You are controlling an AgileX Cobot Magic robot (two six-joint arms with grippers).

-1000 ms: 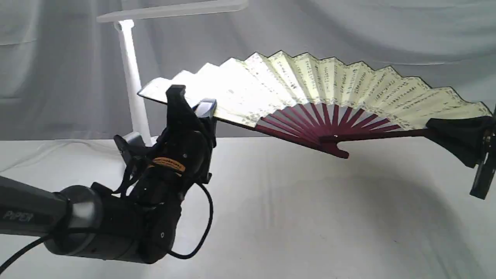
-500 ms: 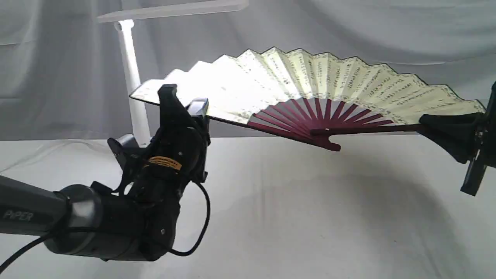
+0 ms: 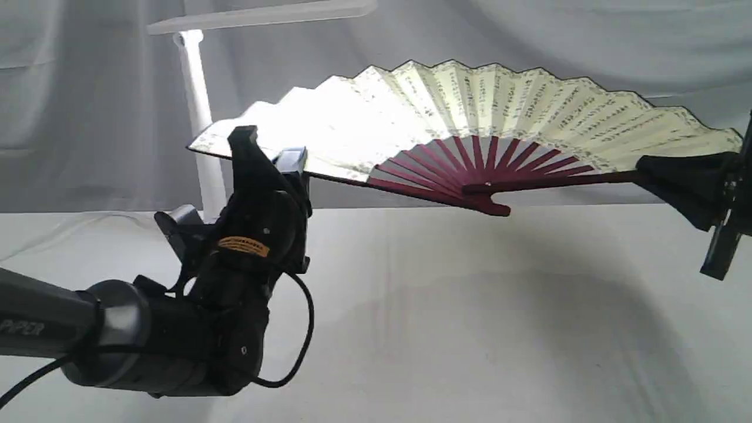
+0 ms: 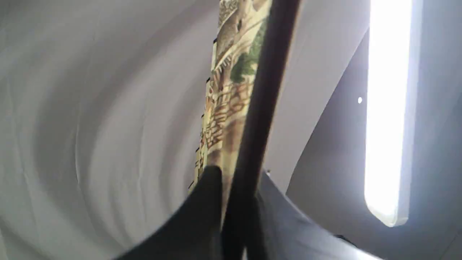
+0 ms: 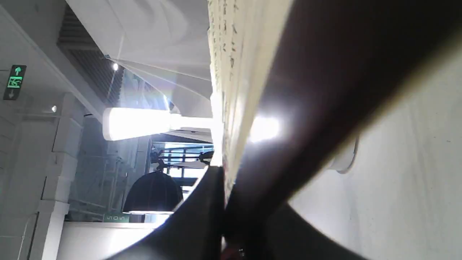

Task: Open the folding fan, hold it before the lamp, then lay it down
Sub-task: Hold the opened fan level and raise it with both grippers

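Your left gripper (image 3: 269, 154) and right gripper (image 3: 670, 175) each clamp one end of the cream pleated maroon-ribbed fan (image 3: 470, 111), holding it spread, seemingly before the white bar-headed lamp (image 3: 197, 100).

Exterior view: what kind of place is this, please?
Probably a staged robot test bench inside a larger building: a table under white cloth, a grey draped backdrop and a desk lamp; the right wrist view shows a green exit sign beyond.

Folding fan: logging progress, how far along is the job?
Done: the folding fan is spread open. In hand: left jaws and right jaws clamp its end guards, holding it aloft in front of the lit lamp. Left: laying it on the table.
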